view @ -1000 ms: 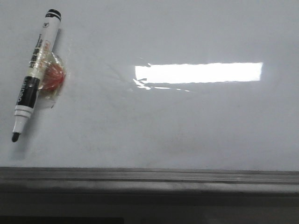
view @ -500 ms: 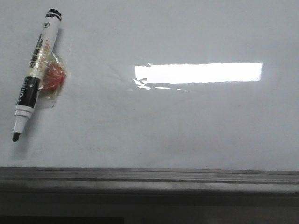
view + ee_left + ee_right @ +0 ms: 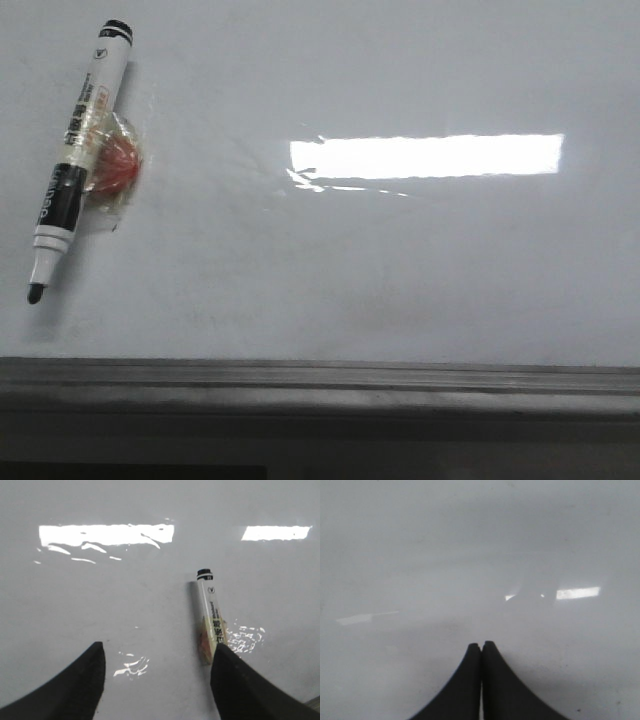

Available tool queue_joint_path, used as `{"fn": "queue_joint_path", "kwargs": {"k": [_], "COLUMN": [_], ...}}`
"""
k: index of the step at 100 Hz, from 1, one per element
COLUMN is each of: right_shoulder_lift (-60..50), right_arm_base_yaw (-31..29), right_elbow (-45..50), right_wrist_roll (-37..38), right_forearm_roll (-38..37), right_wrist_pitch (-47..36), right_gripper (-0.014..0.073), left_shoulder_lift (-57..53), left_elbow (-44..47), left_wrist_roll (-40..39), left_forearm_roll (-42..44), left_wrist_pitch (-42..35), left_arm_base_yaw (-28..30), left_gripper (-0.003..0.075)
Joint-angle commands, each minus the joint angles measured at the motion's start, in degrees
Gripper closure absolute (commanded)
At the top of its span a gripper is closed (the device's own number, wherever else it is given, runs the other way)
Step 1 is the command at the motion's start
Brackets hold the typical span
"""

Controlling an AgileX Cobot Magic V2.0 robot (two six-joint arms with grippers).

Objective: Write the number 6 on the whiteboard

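In the front view, a grey metal edge rail [image 3: 320, 385] is seen nearest the camera, running across the full width. Beyond it lies the whiteboard [image 3: 400, 280], glossy and faintly smudged. No number 6 is visible on the board in any view; the surface carries no written stroke.

On the left part of the board, a marker [image 3: 75, 155] is found lying flat, uncapped, with its dark tip toward the rail and its black end cap pointing away (slightly tilted to the right). A small red object wrapped in clear film [image 3: 115, 165] is pressed against the marker's barrel on its right side. Further right, a bright rectangular light reflection [image 3: 425, 155] is shown on the board.

In the left wrist view, the left gripper [image 3: 157, 680] is held over the board with its fingers [image 3: 75, 690] spread wide apart and nothing between them. The marker [image 3: 209, 612] is seen just beside the one finger, its lower end hidden behind it.

In the right wrist view, the right gripper [image 3: 481, 680] is shown above bare board with its fingers [image 3: 460, 690] pressed together, nothing clamped.
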Motion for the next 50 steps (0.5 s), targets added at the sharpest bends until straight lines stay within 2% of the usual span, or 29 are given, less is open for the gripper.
{"fn": "queue_joint_path", "kwargs": {"k": [1, 14, 27, 50], "right_shoulder_lift": [0.9, 0.9, 0.9, 0.9], "right_arm_base_yaw": [0.1, 0.1, 0.1, 0.1], "right_elbow": [-1.5, -1.5, -1.5, -1.5], "right_wrist_roll": [-0.5, -0.5, -0.5, -0.5], "right_forearm_roll": [0.0, 0.0, 0.0, 0.0], "right_wrist_pitch": [-3.7, -3.7, -3.7, -3.7], "right_gripper": [0.0657, 0.0657, 0.0657, 0.0657], "left_shoulder_lift": [0.7, -1.8, -3.7, -6.6], "left_elbow": [-1.8, -1.8, -1.8, -1.8], "left_wrist_roll": [-6.2, -14.3, -15.8, -27.8], "left_forearm_roll": [5.2, 12.7, 16.5, 27.2], "left_wrist_pitch": [-1.3, -3.4, -2.9, -1.9], "left_arm_base_yaw": [-0.4, -0.5, -0.5, -0.7], "left_gripper": [0.0291, 0.0291, 0.0291, 0.029]}}
